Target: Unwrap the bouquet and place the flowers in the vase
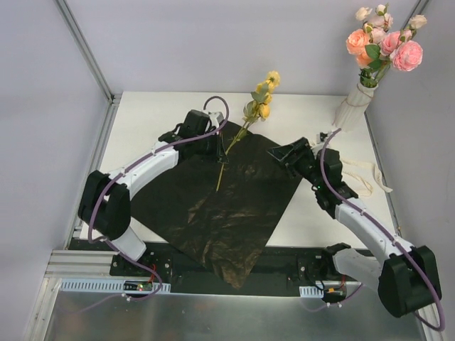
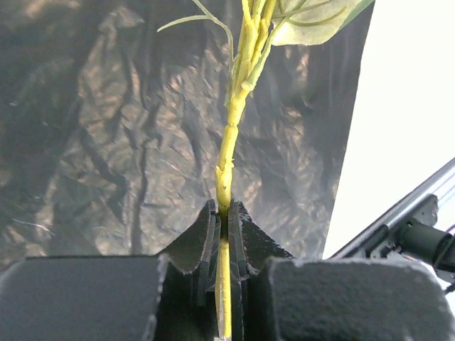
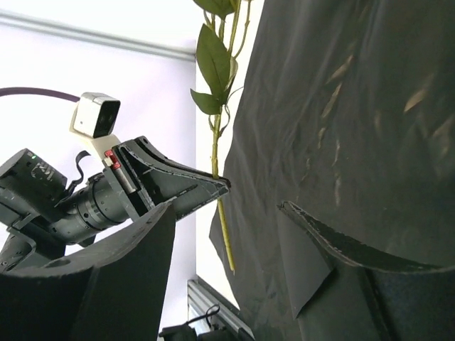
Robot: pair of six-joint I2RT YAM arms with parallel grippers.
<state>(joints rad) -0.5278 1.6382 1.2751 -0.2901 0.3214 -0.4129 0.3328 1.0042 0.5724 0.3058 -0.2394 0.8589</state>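
The black sheet (image 1: pixel 220 206) is lying spread mid-table. At two o'clock the white vase (image 1: pixel 353 108) is holding pink roses (image 1: pixel 387 44). The yellow flower (image 1: pixel 261 96) is stretching toward twelve o'clock. The left gripper (image 2: pixel 223 213) is clamping its stem (image 2: pixel 226 156), probably light and bendy, low down, which seems sensible. The right gripper (image 3: pixel 256 195) is gaping wide, empty.

We read the desk (image 1: pixel 156 114) as plain white and the sheet (image 1: pixel 220 206) on it as glossy black with brownish crinkle highlights. The left pincer (image 2: pixel 222 213) and right pincer (image 3: pixel 256 195) are black, arms (image 1: pixel 142 167) white with black joints, cables (image 1: pixel 227 114) purple. We see one yellow flower (image 1: pixel 264 96) on a yellow-green stem (image 2: pixel 231 135) with green leaves (image 3: pixel 213 60), pink, peach and cream flowers (image 1: pixel 384 44) in the white ribbed vase (image 1: pixel 353 108), and a cream ribbon (image 1: pixel 366 177).
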